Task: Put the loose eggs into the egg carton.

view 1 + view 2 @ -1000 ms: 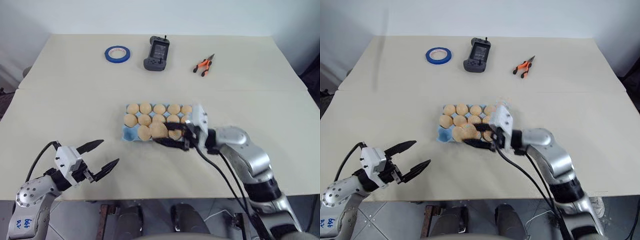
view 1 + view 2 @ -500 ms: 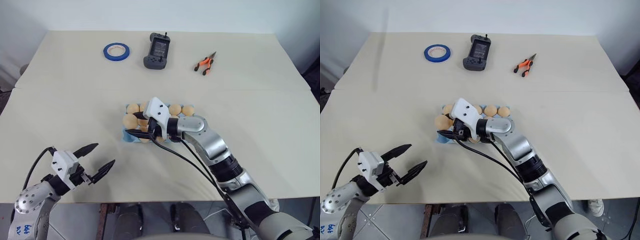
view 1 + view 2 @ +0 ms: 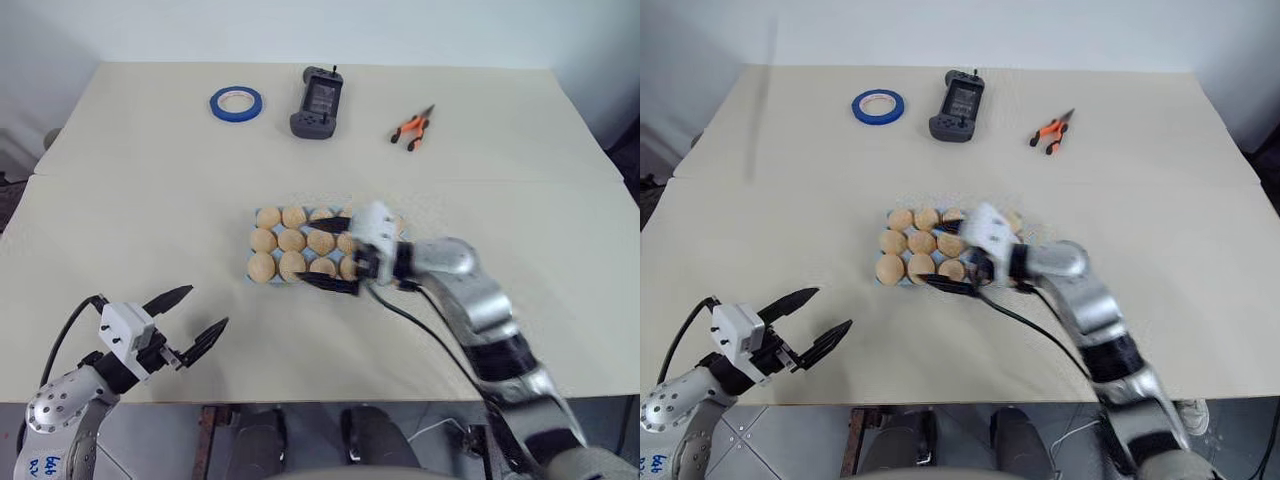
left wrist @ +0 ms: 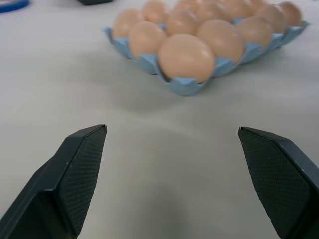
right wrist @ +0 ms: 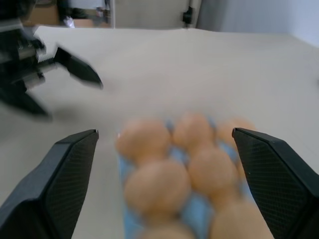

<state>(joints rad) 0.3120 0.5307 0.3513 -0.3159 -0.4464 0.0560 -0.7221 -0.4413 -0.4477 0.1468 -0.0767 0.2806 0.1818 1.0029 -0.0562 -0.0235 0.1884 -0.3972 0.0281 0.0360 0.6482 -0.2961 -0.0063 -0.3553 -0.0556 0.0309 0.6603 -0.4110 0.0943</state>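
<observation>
At the near left edge of the surface (image 3: pixel 150 230) I see the left gripper (image 3: pixel 195 318), fingers apart and empty. Farther in, at mid-surface, the egg carton (image 4: pixel 192 85) holds the eggs (image 3: pixel 292 241) in its cups. The right gripper (image 3: pixel 335 254) hangs over the carton's right part, fingers spread wide, gripping nothing. Along the far edge lie blue tape (image 3: pixel 236 100), a controller (image 3: pixel 317 101) and pliers (image 3: pixel 409 130).
</observation>
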